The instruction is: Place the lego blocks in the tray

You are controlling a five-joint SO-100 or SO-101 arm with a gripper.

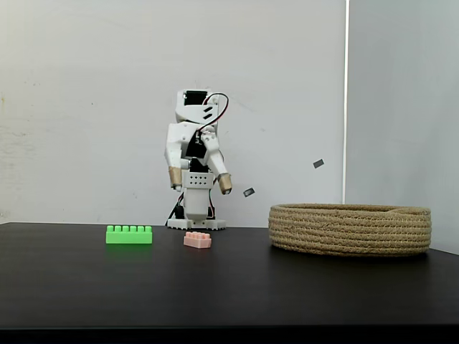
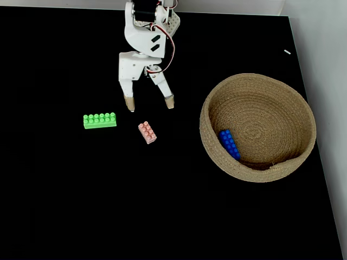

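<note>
My gripper (image 2: 149,105) hangs wide open above the pink brick (image 2: 147,132) — green brick (image 2: 100,120) to its left, blue brick (image 2: 229,144) already in the tray (image 2: 303,111) at right — seemingly lining up its next pick.

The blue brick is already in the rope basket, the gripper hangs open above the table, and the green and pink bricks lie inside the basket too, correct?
Not quite. The green brick and pink brick lie on the black table, outside the basket, as the fixed view from above shows. The blue brick is inside it, and the gripper hangs open above the table.
</note>
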